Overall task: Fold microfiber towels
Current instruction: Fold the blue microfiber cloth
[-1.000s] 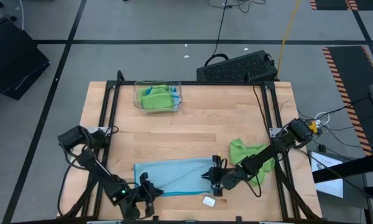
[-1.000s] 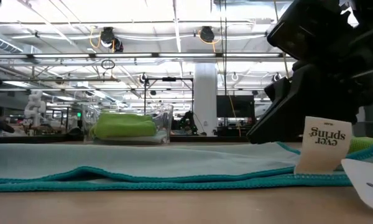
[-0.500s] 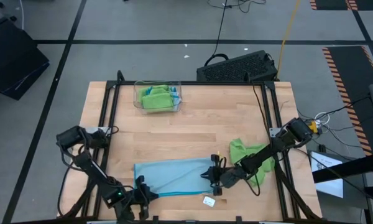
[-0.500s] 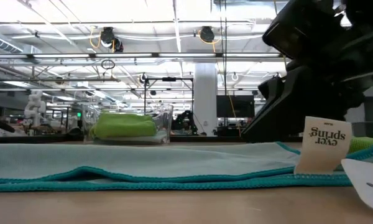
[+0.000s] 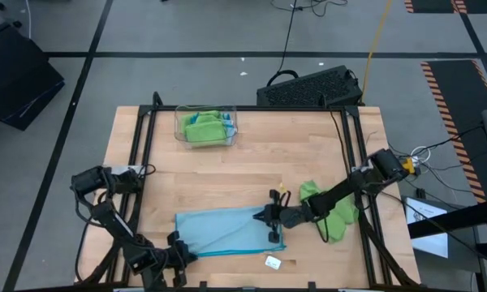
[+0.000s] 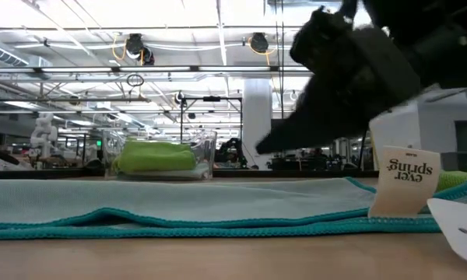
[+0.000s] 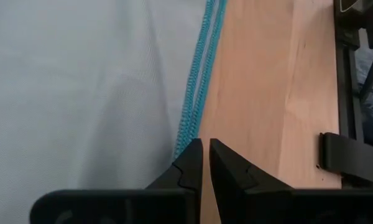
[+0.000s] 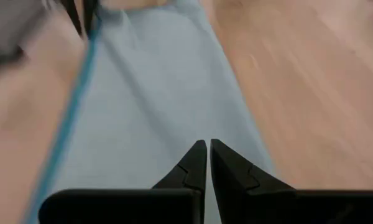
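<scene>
The left gripper [image 7: 205, 163] has its jaws closed to a thin slit with nothing between them; it sits over the bench [image 5: 308, 154] just off the left end of the blue towel [image 5: 227, 231], by its teal stitched hem [image 7: 198, 93]. The right gripper [image 8: 205, 163] likewise has its jaws pinched together and empty, poised over the right end of the same towel, above the cloth rather than gripping it.

The blue towel lies flat near the front edge of the bench, already doubled into a long strip, which is probably why one arm stands at each short end: from there the ends can be taken and brought together. A white tag [image 6: 408, 180] stands up at the towel's right end in the low view.

Just right of it a crumpled green towel [image 5: 329, 207] waits, partly under the right arm, likely next in line. At the back left a clear tray [image 5: 206, 127] holds green and blue cloths, apparently the place for finished ones.
</scene>
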